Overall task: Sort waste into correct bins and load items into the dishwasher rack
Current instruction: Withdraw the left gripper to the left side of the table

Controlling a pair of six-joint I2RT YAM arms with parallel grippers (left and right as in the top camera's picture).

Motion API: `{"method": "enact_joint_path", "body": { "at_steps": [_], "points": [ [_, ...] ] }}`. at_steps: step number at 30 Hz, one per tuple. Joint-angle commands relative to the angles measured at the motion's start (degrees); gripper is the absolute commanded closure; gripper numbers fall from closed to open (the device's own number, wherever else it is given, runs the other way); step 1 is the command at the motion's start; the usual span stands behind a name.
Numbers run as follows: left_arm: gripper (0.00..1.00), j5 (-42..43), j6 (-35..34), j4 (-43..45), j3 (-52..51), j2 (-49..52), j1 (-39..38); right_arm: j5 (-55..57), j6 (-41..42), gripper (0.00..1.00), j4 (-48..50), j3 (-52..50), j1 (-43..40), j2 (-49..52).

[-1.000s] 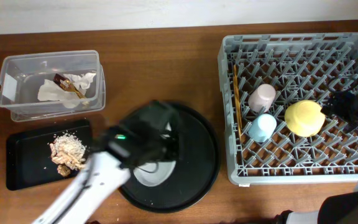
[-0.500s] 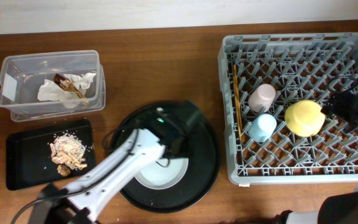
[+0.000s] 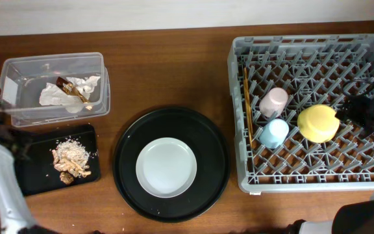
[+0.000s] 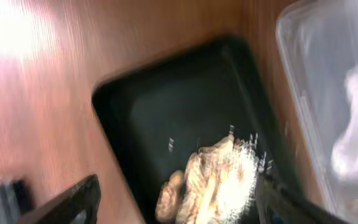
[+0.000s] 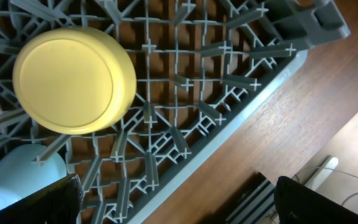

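The pale grey plate (image 3: 166, 167) lies in the middle of the round black tray (image 3: 171, 117). Crumpled napkins (image 3: 70, 91) with a brown wrapper sit in the clear tub (image 3: 50, 60). Food scraps (image 3: 70, 161) lie in the shallow black tray (image 3: 34, 175). The rack (image 3: 304, 42) holds the chopsticks (image 3: 247, 104), pink cup (image 3: 273, 101), blue cup (image 3: 273, 132) and upturned yellow bowl (image 3: 317, 123). My left gripper (image 3: 8, 140) hangs open over the shallow tray, with the scraps (image 4: 219, 177) below its jaws (image 4: 179, 205). My right gripper (image 5: 179, 199) is open over the rack's right edge, beside the bowl (image 5: 73, 78).
The clear tub (image 4: 328, 81) stands directly behind the shallow black tray (image 4: 160, 118), almost touching it. Bare wooden table runs between the round tray and the tub. The rack's right and back rows (image 5: 229, 81) hold nothing.
My left arm has swung from above the plate on the round tray out to the far left, over the shallow black tray, and its jaws have opened. The right arm has not moved.
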Motion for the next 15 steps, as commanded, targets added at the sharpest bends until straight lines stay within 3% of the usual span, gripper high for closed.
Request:
{"method": "enact_joint_path", "body": {
  "at_steps": [1, 3, 4, 5, 6, 7, 8, 9, 11, 15],
  "points": [
    [0.08, -0.46, 1.14, 6.95, 0.63, 4.96, 5.97, 0.9, 0.52, 0.01, 0.02, -0.31, -0.24, 0.07],
    [0.09, -0.63, 3.63, 8.66, 0.63, 6.45, 8.33, 0.9, 0.52, 0.01, 0.02, -0.31, -0.24, 0.07],
    [0.11, -0.61, 9.27, 10.49, 0.63, 6.8, 9.03, 0.9, 0.52, 0.01, 0.02, -0.31, -0.24, 0.07],
    [0.32, 0.04, 23.78, 14.8, 0.63, 7.8, 9.29, 0.9, 0.52, 0.01, 0.02, -0.31, -0.24, 0.07],
    [0.36, 1.81, 34.97, 16.85, 0.63, 8.48, 9.27, 0.9, 0.52, 0.01, 0.02, -0.31, -0.24, 0.07],
    [0.23, 4.17, 45.31, 17.75, 0.63, 9.55, 9.42, 0.9, 0.52, 0.01, 0.0, -0.31, -0.24, 0.07],
    [0.16, 4.57, 48.41, 17.92, 0.63, 11.13, 9.9, 0.9, 0.52, 0.01, 0.02, -0.31, -0.24, 0.07],
    [0.15, 5.16, 51.91, 18.01, 0.63, 12.59, 10.21, 0.9, 0.52, 0.01, 0.02, -0.31, -0.24, 0.07],
    [0.2, 5.6, 58.34, 18.97, 0.63, 16.68, 10.58, 0.9, 0.52, 0.01, 0.02, -0.31, -0.24, 0.07],
    [0.26, 4.94, 61.09, 21.16, 0.63, 22.95, 10.86, 0.9, 0.52, 0.01, 0.02, -0.31, -0.24, 0.07]
  ]
}}
